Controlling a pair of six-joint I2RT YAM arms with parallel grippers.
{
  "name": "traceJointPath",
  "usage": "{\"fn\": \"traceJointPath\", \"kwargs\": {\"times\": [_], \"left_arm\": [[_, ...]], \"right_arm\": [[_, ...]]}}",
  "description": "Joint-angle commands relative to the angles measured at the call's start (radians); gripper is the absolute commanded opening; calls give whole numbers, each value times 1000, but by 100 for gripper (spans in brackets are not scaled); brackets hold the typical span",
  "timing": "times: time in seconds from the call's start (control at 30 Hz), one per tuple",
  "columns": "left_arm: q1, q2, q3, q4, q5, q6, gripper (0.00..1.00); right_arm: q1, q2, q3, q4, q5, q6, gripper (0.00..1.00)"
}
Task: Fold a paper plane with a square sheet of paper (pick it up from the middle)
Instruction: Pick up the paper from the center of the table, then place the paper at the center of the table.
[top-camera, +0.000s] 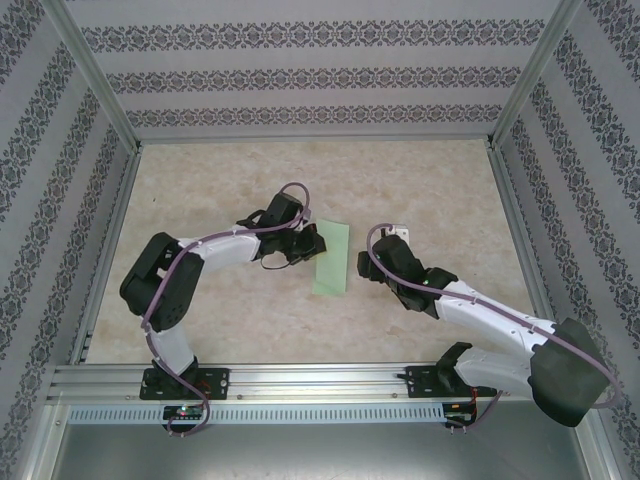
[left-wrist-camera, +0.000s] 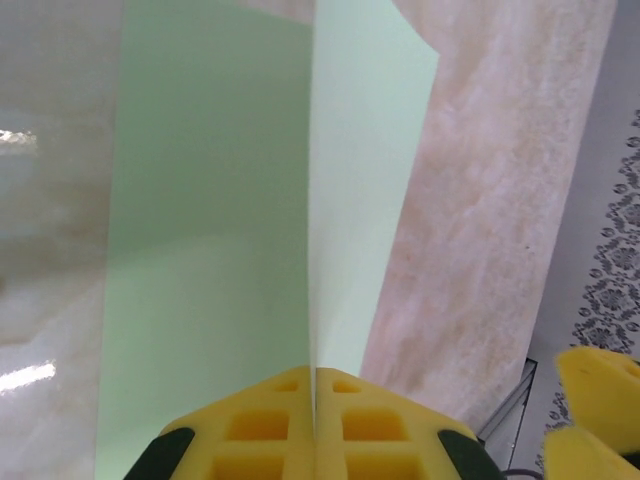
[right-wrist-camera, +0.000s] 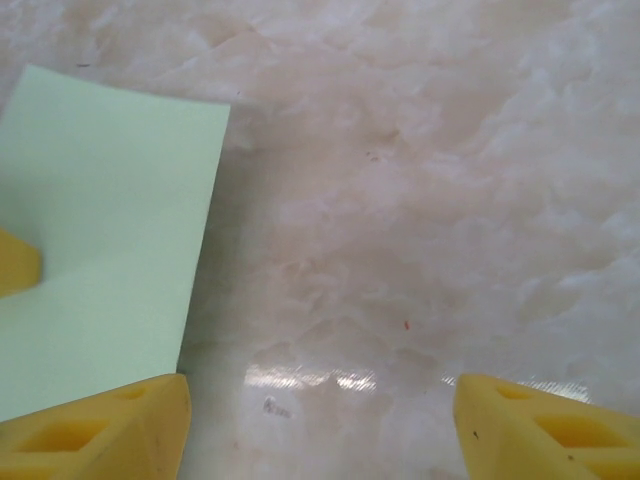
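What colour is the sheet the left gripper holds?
The sheet is plain pale mint green, best seen in the left wrist view.

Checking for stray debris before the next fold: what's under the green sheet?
Marbled table shows all round the square sheet of paper. The patch directly beneath is covered, so nothing there can be seen. The left gripper is shut on the sheet's raised crease.
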Motion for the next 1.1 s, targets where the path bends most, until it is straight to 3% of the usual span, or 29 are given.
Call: {"fn": "traceJointPath", "kwargs": {"times": [0.0,0.47,0.57,0.7,0.83,1.07], "left_arm": [[-10,-75,-19,-59,-15,37,0],[8,-377,91,-454,-260,131,0],[9,-360,88,-462,-257,141,0],[5,-280,58,-366,-169,144,0],[-19,-191,61,-341,-216,148,0],[-23,-78,28,-276,-194,134,0]], "right_arm": [[-9,-22,41,-18,-60,34,70],[-33,-111,23,7,-83,51,73],[-32,-119,18,19,-101,48,75],[-32,-122,15,19,-119,46,78],[-32,-119,11,19,-130,55,81],[-2,-72,0,144,-333,-19,78]]}}
